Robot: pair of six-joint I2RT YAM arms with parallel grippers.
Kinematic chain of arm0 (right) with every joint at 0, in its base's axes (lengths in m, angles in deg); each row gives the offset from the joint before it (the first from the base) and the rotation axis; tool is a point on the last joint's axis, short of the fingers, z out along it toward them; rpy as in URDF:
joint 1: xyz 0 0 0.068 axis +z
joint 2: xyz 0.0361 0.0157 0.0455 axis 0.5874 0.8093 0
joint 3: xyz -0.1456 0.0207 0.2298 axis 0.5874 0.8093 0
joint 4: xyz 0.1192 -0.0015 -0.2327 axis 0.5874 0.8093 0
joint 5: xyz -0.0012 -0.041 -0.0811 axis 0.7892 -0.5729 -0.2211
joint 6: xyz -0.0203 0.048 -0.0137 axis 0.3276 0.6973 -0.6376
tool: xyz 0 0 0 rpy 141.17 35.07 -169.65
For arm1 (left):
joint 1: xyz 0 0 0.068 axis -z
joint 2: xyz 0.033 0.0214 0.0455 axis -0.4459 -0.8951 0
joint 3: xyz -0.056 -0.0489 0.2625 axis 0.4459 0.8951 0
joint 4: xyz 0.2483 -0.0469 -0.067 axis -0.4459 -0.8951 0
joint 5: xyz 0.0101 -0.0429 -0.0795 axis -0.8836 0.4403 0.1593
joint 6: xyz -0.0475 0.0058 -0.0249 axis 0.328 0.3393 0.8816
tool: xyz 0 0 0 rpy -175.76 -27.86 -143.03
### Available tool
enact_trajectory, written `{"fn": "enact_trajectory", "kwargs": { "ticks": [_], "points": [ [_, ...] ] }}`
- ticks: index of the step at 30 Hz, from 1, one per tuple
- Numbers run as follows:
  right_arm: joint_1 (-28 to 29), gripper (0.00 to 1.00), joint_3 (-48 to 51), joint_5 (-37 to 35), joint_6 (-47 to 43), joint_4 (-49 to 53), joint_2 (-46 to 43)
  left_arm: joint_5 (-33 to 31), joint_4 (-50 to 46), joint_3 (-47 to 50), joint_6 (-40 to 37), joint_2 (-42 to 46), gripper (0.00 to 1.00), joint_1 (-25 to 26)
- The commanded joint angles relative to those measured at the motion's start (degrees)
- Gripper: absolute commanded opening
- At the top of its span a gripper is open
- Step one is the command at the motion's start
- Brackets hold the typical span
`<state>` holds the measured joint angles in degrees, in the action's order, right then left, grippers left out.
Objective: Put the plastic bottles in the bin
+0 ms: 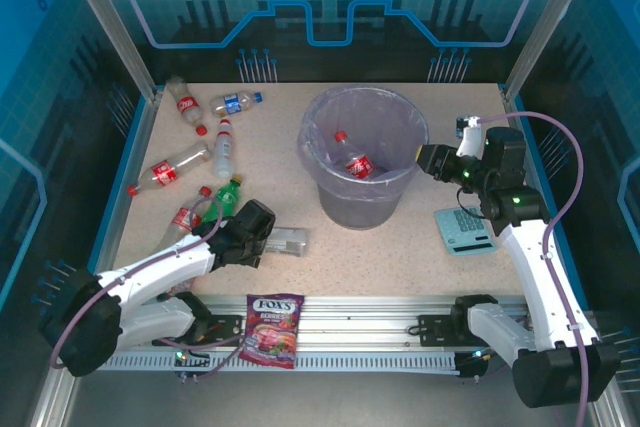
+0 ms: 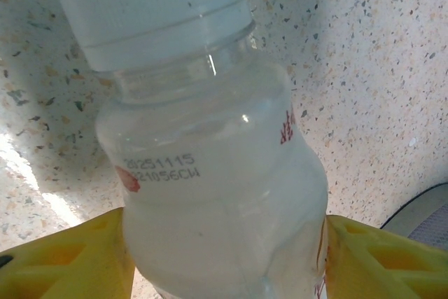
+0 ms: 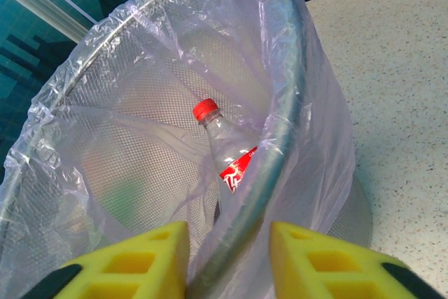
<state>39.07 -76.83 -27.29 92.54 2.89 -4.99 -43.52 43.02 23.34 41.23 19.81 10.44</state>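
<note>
Your bin [image 3: 105, 194] holds one red-capped bottle [image 3: 227, 148], cap up, leaning, just beyond your right gripper [image 3: 229, 260], whose fingers straddle the rim slightly apart. Your left gripper [image 2: 224, 257] flanks a white-capped bottle [image 2: 210, 173], cap pointing away; whether it is clamped, I cannot tell.

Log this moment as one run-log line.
left gripper: straddling white-capped bottle | right gripper: astride bin rim | in bin: red-capped bottle

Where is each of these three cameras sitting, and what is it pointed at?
Top external: above and behind the arms, looking down at the table; both arms show.
Left wrist: on the left tool, facing a white-capped bottle between its yellow fingers.
Right wrist: on the right tool, looking into the bin.
Shared: the red-capped bottle in the bin, also seen from above.
</note>
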Motion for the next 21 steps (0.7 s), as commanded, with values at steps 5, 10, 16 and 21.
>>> {"fn": "enact_trajectory", "kwargs": {
  "ticks": [5,10,16,21],
  "points": [
    [0.85,0.53,-6.19,-0.23,-1.99,6.65,1.10,-3.71,-1.06,-2.39,-4.39,1.79,0.58,0.57],
    [0.65,0.60,-9.81,-1.74,-1.93,10.34,0.85,-5.40,-0.69,-3.21,-7.72,4.15,0.58,0.57],
    [1.66,0.65,-5.05,-6.94,8.77,3.74,-3.66,-4.89,2.29,-3.68,-10.69,5.60,0.58,0.58],
    [3.74,0.67,5.42,-13.12,16.30,-9.27,-9.75,-10.26,-4.79,-9.10,-18.85,9.26,0.56,0.15]
  ]
}}
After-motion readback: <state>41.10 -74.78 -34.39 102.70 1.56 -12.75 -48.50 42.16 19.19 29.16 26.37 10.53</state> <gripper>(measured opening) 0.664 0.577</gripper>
